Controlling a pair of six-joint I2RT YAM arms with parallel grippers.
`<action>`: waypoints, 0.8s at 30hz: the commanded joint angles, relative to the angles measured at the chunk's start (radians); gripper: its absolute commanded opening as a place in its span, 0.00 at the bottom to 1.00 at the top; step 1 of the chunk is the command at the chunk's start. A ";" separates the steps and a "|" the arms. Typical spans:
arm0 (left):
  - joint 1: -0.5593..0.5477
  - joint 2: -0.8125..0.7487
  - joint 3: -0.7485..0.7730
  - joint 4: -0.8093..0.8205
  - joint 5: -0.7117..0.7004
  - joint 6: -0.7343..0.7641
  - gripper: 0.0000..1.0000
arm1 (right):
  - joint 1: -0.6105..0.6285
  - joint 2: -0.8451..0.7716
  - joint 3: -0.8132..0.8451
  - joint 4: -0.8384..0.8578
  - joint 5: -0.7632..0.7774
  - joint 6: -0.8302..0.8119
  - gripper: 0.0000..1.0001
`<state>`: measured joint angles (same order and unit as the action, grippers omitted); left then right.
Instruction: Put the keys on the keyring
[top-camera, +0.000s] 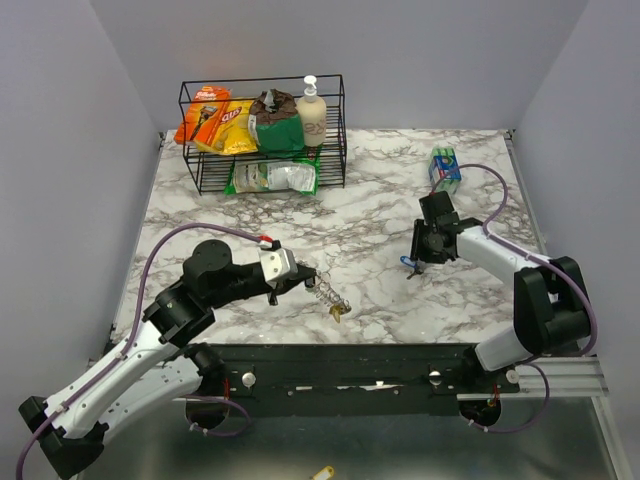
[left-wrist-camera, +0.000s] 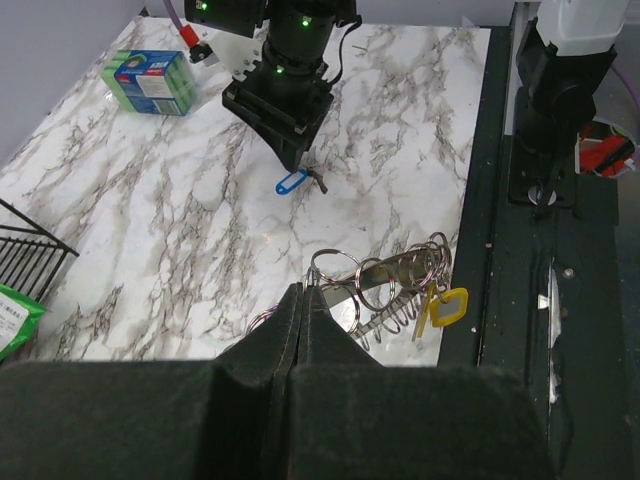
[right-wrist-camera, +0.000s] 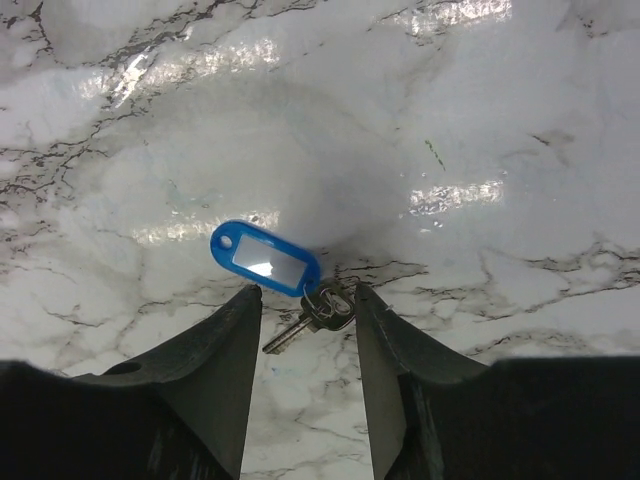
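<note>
My left gripper (top-camera: 300, 276) is shut, its tips pinching the thin silvery wire of the keyring (left-wrist-camera: 345, 268) near the table's front edge. Smaller rings and a yellow-tagged key (left-wrist-camera: 447, 307) hang on the keyring; they also show in the top view (top-camera: 337, 311). A blue-tagged key (right-wrist-camera: 265, 258) lies flat on the marble to the right. Its metal blade (right-wrist-camera: 292, 336) sits between the fingers of my open right gripper (right-wrist-camera: 305, 300), which hangs just over it. The top view shows this gripper (top-camera: 415, 264) over the blue tag (top-camera: 406, 263). Other keys are not visible.
A blue-green box (top-camera: 444, 168) stands behind the right arm. A black wire rack (top-camera: 262, 135) with snack bags and a bottle stands at the back left. The black front rail (top-camera: 350, 365) runs right below the keyring.
</note>
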<state>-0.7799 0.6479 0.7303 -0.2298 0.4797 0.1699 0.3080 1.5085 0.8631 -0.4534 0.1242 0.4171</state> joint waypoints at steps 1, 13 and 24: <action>0.002 -0.011 -0.002 0.032 0.007 0.008 0.00 | -0.017 0.030 0.027 -0.036 -0.043 -0.043 0.45; 0.002 0.018 0.004 0.040 0.017 0.005 0.00 | -0.026 0.082 0.027 -0.039 -0.118 -0.067 0.30; 0.002 0.035 0.007 0.041 0.014 0.000 0.00 | -0.027 0.055 0.025 -0.039 -0.107 -0.074 0.00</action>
<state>-0.7799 0.6811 0.7288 -0.2295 0.4797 0.1699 0.2867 1.5745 0.8669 -0.4675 0.0250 0.3542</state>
